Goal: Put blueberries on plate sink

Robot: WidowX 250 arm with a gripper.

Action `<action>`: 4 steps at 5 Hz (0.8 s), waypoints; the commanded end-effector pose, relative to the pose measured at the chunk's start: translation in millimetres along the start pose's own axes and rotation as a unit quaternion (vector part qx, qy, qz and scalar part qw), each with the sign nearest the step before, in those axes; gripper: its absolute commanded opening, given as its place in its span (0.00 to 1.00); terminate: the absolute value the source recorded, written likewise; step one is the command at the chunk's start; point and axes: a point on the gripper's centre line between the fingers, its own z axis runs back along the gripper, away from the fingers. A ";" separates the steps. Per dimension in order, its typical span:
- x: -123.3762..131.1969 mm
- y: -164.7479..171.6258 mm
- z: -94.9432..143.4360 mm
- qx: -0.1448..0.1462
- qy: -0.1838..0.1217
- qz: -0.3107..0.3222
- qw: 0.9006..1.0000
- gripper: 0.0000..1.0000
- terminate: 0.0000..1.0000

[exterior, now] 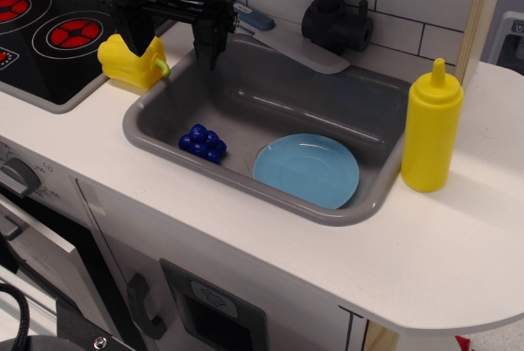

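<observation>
The blueberries (203,142) are a small dark-blue cluster lying on the floor of the grey sink (270,93), at its front left. The light-blue plate (306,169) lies flat in the sink's front right, a short gap to the right of the berries, with nothing on it. My black gripper (172,47) hangs above the sink's back left corner, well above and behind the berries. Its two fingers (210,47) point down, spread wide apart, with nothing between them.
A yellow toy pepper (129,61) sits on the counter just left of the sink, under the gripper's left finger. A black stovetop (49,36) with red rings is at far left. A black faucet (334,17) stands behind the sink. A yellow squeeze bottle (431,130) stands to the right.
</observation>
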 end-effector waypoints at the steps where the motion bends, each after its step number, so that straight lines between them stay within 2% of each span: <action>1: 0.0 0.0 0.0 0.000 0.000 0.000 1.000 1.00 0.00; 2: 14.5 -8.8 -11.4 0.000 0.000 0.017 1.000 1.00 0.00; 3: 17.3 -18.0 -32.0 -0.004 -0.002 0.022 1.000 1.00 0.00; 4: 12.9 -21.5 -52.2 0.016 -0.026 0.019 0.999 1.00 0.00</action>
